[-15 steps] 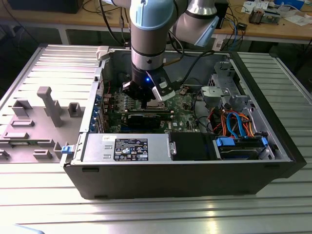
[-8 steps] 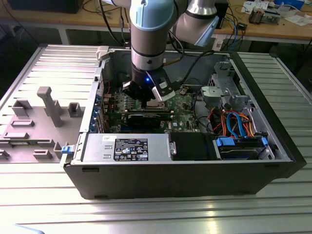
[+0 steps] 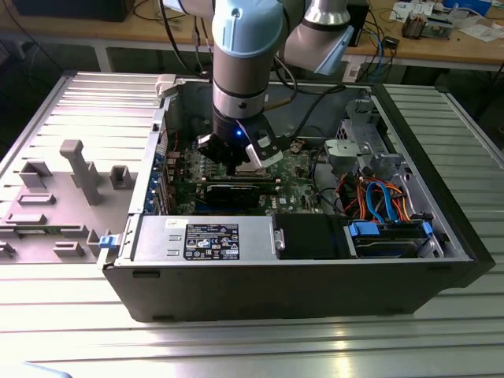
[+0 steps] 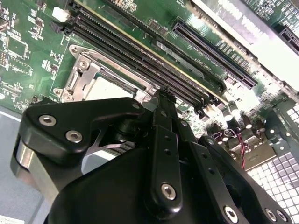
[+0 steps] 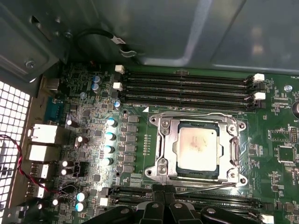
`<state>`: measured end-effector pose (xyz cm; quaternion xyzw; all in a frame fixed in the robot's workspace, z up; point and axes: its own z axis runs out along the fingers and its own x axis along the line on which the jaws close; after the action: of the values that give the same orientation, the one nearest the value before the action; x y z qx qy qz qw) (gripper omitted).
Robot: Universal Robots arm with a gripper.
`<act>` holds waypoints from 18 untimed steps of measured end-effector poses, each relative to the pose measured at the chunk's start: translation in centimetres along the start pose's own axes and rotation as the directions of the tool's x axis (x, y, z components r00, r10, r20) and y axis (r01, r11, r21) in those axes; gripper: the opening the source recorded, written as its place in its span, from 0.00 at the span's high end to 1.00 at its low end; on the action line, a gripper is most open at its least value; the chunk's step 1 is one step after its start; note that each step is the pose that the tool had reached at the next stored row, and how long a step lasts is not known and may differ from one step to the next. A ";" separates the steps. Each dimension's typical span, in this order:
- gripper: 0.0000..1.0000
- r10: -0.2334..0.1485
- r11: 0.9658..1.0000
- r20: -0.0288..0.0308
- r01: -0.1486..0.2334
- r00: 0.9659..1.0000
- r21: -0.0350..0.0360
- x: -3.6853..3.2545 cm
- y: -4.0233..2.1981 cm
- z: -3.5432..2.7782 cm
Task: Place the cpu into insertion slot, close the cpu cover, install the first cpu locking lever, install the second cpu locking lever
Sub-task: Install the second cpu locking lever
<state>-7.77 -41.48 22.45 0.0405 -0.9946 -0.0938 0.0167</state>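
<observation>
**Chip seated in its socket, gripper just above the board**

In the exterior view, the gripper (image 3: 240, 152) hangs inside the open computer case (image 3: 315, 291), low over the green board (image 3: 303, 169).

In the second wrist view, the fingers (image 4: 164, 116) look pressed together with nothing between them, near the socket (image 4: 86, 77).

In the first wrist view, the chip (image 5: 197, 147) lies flat in the socket (image 5: 161, 123) with the cover (image 5: 232, 148) down around it, beside the memory slots (image 5: 187, 91).
</observation>
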 end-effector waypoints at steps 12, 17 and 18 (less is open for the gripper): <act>0.89 -0.003 0.999 0.002 0.003 1.000 -0.036 0.19 -0.69 0.74; 0.89 -0.020 0.999 0.000 0.020 1.000 -0.051 0.65 -0.95 1.36; 0.89 -0.027 0.998 -0.001 0.027 1.000 -0.055 0.66 -0.97 1.46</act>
<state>-8.42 -42.21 20.84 0.0535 -0.9911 -0.1211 0.0172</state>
